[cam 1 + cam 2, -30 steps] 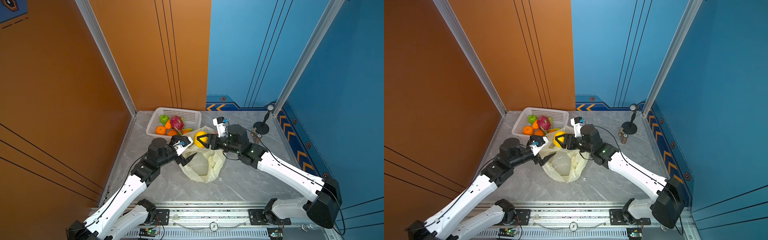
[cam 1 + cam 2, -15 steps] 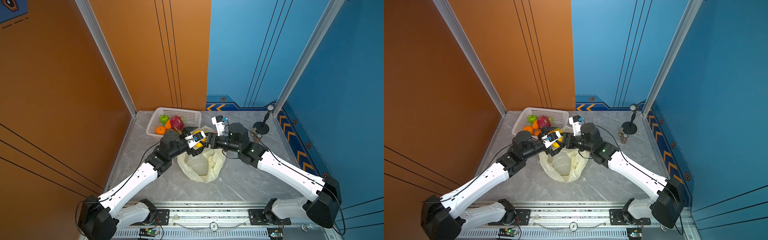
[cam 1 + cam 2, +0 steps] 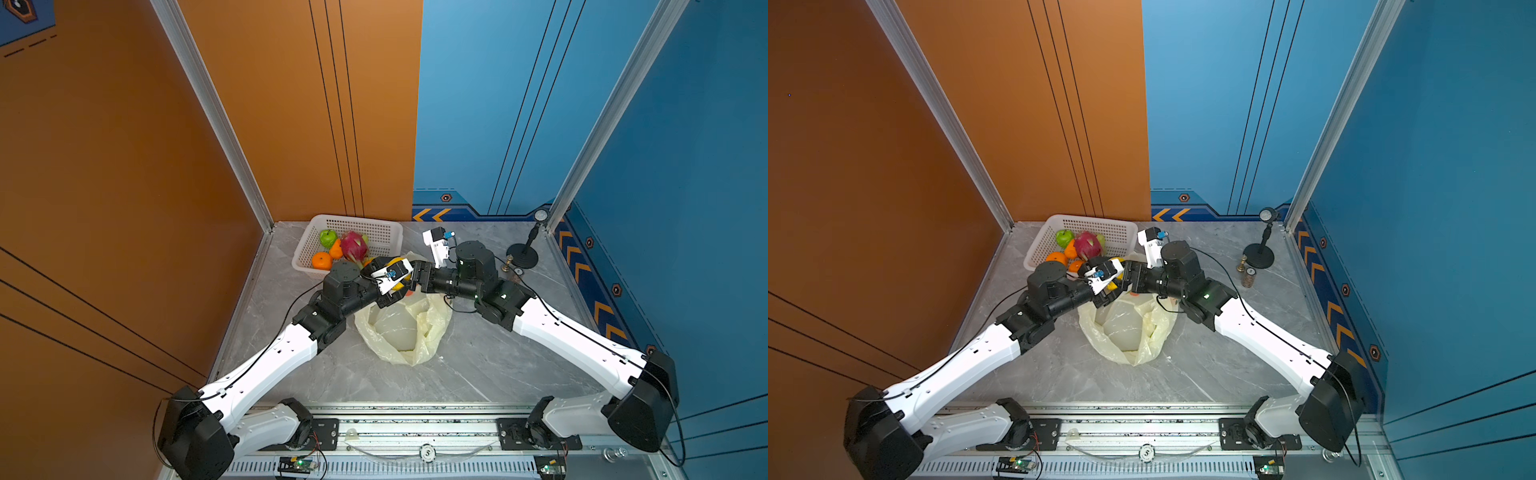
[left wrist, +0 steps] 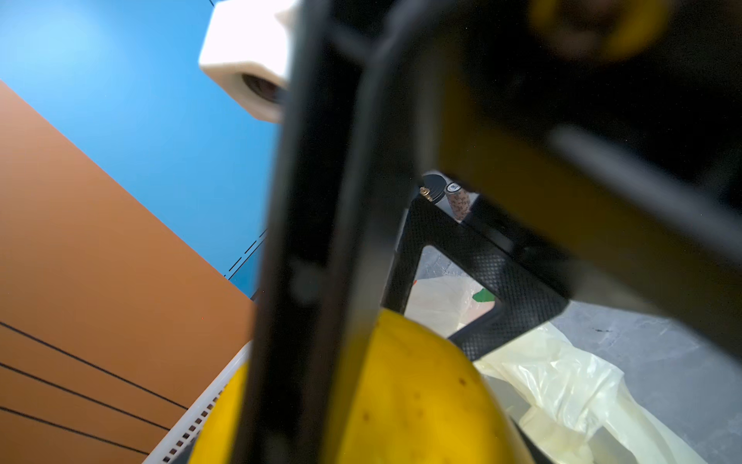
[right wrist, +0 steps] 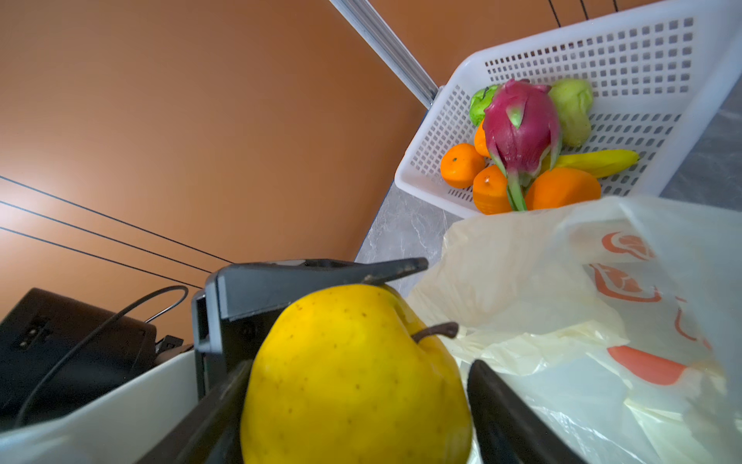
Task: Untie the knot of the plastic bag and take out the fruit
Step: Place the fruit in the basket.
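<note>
The plastic bag lies slack on the table with its mouth open, pale yellow with orange prints; no knot shows. Above its far edge both grippers meet on one yellow fruit with a brown stem. My left gripper is shut on the fruit, one finger lying across its top. My right gripper stands open around it, with a gap beside one finger. In the left wrist view the fruit fills the near part.
The white basket stands at the back left by the orange wall, holding a dragon fruit, a green apple, oranges and a banana. A small black stand is at the back right.
My left arm swung in from beside the bag to the fruit that the right gripper held, and its jaws closed on it. The right jaws have widened.
</note>
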Tool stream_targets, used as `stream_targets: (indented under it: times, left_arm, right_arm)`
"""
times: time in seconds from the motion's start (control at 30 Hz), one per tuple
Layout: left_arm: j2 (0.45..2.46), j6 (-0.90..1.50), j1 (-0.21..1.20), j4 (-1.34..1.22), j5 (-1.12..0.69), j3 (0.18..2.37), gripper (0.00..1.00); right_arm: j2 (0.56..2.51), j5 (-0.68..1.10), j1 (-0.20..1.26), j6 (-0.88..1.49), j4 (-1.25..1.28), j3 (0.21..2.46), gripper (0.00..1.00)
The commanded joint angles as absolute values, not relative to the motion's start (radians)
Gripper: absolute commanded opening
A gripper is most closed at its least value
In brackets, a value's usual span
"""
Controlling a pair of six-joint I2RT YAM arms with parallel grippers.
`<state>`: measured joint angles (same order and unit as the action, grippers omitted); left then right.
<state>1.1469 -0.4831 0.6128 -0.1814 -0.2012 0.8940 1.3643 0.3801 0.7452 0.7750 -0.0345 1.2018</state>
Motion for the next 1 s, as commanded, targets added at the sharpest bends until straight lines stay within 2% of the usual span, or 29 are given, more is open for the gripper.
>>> stream_targets:
  times: [0.0,0.27,0.53,0.77,0.97]
  left_arm:
    - [1.144,-0.346,0.555,-0.196,-0.075,0.947,0.52]
    - [1.233,-0.048,0.407,0.085,0.093,1.134,0.43]
    - [1.451,0.247,0.174,0.433,0.038,1.354,0.43]
    - [1.64,0.273,0.095,0.499,0.059,1.466,0.42]
    - [1.862,0.237,0.081,0.681,0.089,1.679,0.43]
  right_arm:
    - [1.319,0.324,0.736,0.747,-0.103,1.22,0.88]
    - [1.275,0.27,0.719,0.692,-0.139,1.208,0.96]
    - [1.271,0.255,0.714,0.686,-0.148,1.188,0.99]
    - [1.273,0.249,0.714,0.684,-0.177,1.184,1.0]
    - [1.255,0.234,0.713,0.684,-0.187,1.171,1.0]
